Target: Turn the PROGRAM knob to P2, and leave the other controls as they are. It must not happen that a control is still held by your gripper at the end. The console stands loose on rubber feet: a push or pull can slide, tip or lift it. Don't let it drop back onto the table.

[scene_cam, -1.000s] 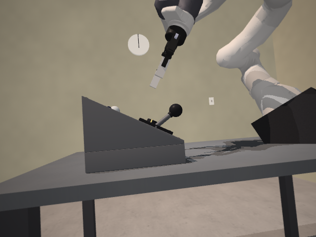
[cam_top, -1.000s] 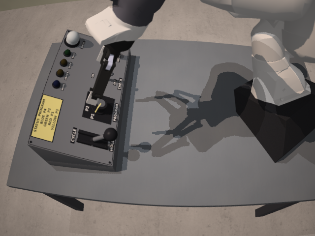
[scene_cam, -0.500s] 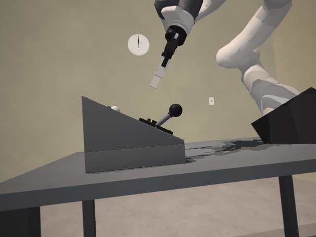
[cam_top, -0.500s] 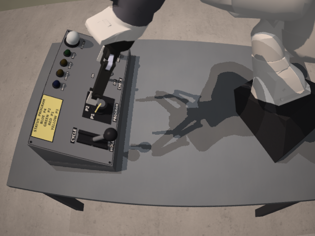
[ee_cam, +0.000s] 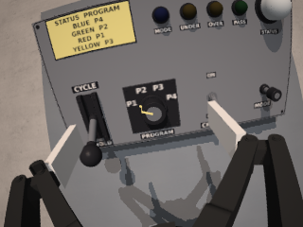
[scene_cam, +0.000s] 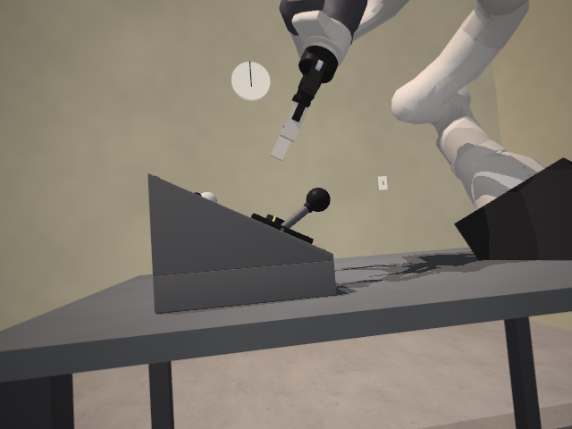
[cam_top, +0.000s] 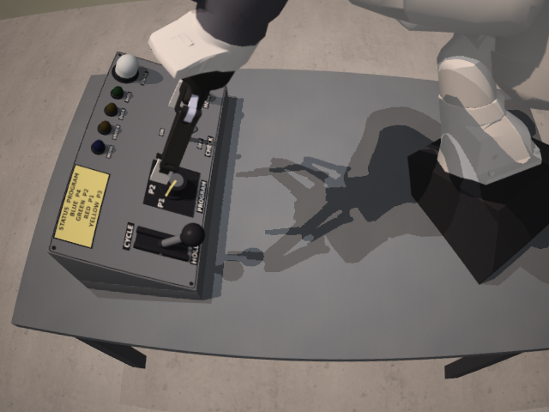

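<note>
The grey sloped console [cam_top: 141, 177] stands on the left of the table. Its black PROGRAM knob [cam_top: 177, 188] sits on a black plate marked P1 to P4. In the wrist view the knob [ee_cam: 153, 113] has a yellow pointer aimed at P1. My gripper [cam_top: 175, 142] is open and empty. It hovers well above the panel, as the side view [scene_cam: 282, 147] shows. In the wrist view the two pale finger pads stand wide apart, left and right of the knob and a little below it.
The CYCLE lever with a black ball [cam_top: 192, 233] leans to the HOLD end, just below the knob. A white dome button [cam_top: 127, 66], four dark lamps, a small toggle [ee_cam: 271, 93] and a yellow legend card [cam_top: 81, 206] are on the panel. The black arm pedestal [cam_top: 479, 195] stands at right.
</note>
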Robot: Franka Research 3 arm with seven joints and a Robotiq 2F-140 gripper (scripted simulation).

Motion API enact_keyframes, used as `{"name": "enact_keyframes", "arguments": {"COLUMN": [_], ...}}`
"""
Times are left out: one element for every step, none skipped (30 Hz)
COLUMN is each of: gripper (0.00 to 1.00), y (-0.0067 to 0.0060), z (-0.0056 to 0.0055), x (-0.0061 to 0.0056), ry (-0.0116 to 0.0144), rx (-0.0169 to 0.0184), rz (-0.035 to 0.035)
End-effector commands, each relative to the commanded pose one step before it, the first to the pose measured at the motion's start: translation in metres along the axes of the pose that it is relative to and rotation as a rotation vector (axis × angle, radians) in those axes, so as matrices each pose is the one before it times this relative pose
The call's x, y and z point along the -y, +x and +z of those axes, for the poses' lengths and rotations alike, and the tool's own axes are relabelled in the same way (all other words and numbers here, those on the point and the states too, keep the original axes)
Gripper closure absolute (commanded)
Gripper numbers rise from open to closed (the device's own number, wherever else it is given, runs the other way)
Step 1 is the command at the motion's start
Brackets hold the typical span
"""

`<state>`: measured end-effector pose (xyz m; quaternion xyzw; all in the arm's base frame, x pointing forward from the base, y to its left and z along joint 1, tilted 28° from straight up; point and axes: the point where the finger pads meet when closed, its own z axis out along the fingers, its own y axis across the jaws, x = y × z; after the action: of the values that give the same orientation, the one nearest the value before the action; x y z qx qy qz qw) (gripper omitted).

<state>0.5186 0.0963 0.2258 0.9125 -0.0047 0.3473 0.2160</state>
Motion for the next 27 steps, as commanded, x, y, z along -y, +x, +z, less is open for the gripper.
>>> {"name": "enact_keyframes", "arguments": {"gripper": [0.00,0.00,0.00,0.00,0.00,0.00,0.00,0.00,0.00,0.00,0.00,0.00,0.00,0.00,0.00,0.00,0.56,0.56,0.56,0.56,0.56,0.56,0.56,0.56,0.56,0.56,0.56], "y": [0.00005,0.00000,0.00000,0.00000,0.00000,0.00000,0.00000,0.00000,0.00000,0.00000,0.00000,0.00000,0.00000,0.00000,0.00000,0.00000,0.00000,0.00000,0.00000,0.00000,0.00000,0.00000,0.00000,0.00000,0.00000,0.00000,0.00000], "z": [-0.00053,0.00000,0.00000,0.00000,0.00000,0.00000,0.00000,0.00000,0.00000,0.00000,0.00000,0.00000,0.00000,0.00000,0.00000,0.00000,0.00000,0.00000,0.00000,0.00000,0.00000,0.00000,0.00000,0.00000,0.00000,0.00000,0.00000], "x": [-0.00026,0.00000,0.00000,0.00000,0.00000,0.00000,0.00000,0.00000,0.00000,0.00000,0.00000,0.00000,0.00000,0.00000,0.00000,0.00000,0.00000,0.00000,0.00000,0.00000,0.00000,0.00000,0.00000,0.00000,0.00000,0.00000,0.00000], "ry": [-0.00114,0.00000,0.00000,0.00000,0.00000,0.00000,0.00000,0.00000,0.00000,0.00000,0.00000,0.00000,0.00000,0.00000,0.00000,0.00000,0.00000,0.00000,0.00000,0.00000,0.00000,0.00000,0.00000,0.00000,0.00000,0.00000,0.00000], "rx": [0.00163,0.00000,0.00000,0.00000,0.00000,0.00000,0.00000,0.00000,0.00000,0.00000,0.00000,0.00000,0.00000,0.00000,0.00000,0.00000,0.00000,0.00000,0.00000,0.00000,0.00000,0.00000,0.00000,0.00000,0.00000,0.00000,0.00000], "rz": [0.00192,0.00000,0.00000,0.00000,0.00000,0.00000,0.00000,0.00000,0.00000,0.00000,0.00000,0.00000,0.00000,0.00000,0.00000,0.00000,0.00000,0.00000,0.00000,0.00000,0.00000,0.00000,0.00000,0.00000,0.00000,0.00000,0.00000]}}
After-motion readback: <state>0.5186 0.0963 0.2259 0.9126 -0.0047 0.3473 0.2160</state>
